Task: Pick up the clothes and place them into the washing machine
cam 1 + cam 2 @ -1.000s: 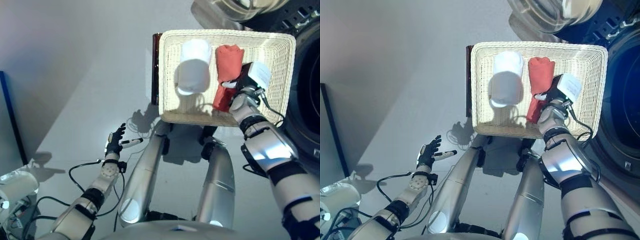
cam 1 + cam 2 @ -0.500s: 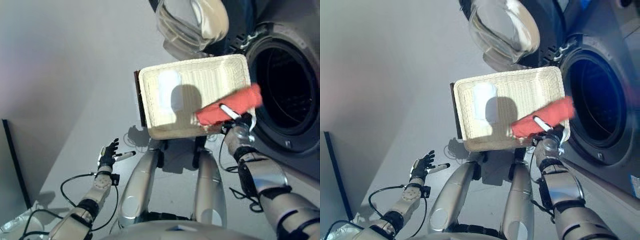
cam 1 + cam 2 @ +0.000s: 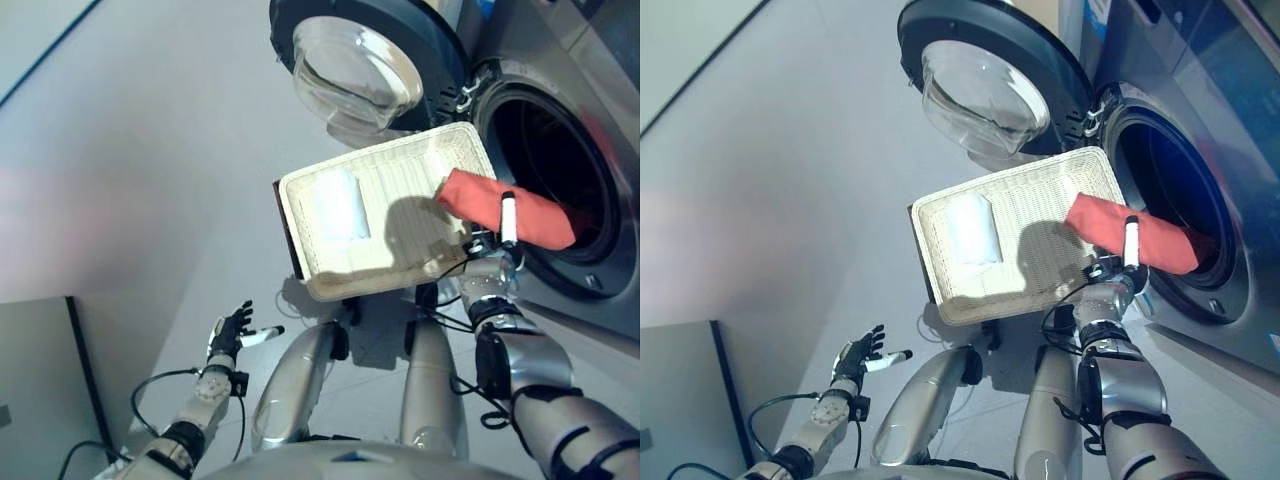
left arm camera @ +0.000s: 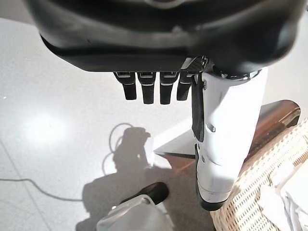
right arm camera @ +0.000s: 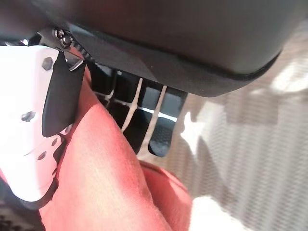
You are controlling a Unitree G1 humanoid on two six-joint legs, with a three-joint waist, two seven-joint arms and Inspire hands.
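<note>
My right hand (image 3: 506, 218) is shut on a red cloth (image 3: 520, 214) and holds it up, just past the right edge of the white wicker basket (image 3: 400, 170). The cloth's far end reaches over the rim of the washing machine's open drum (image 3: 560, 150). In the right wrist view the fingers (image 5: 144, 108) and the white-covered thumb (image 5: 26, 130) curl round the red cloth (image 5: 110, 183). A folded white cloth (image 3: 338, 205) lies in the left part of the basket. Low on the left, over the floor, my left hand (image 3: 232, 328) is open and holds nothing, its fingers (image 4: 151, 89) straight.
The machine's round glass door (image 3: 355, 70) stands swung open, above and behind the basket. The basket rests on a dark stand (image 3: 290, 240) in front of the machine. A grey panel (image 3: 40, 380) stands at the lower left on the pale floor.
The camera has tilted up towards the machine. My right hand has lifted the red cloth out of the basket and carried it right, to the drum opening. The left hand has stayed low.
</note>
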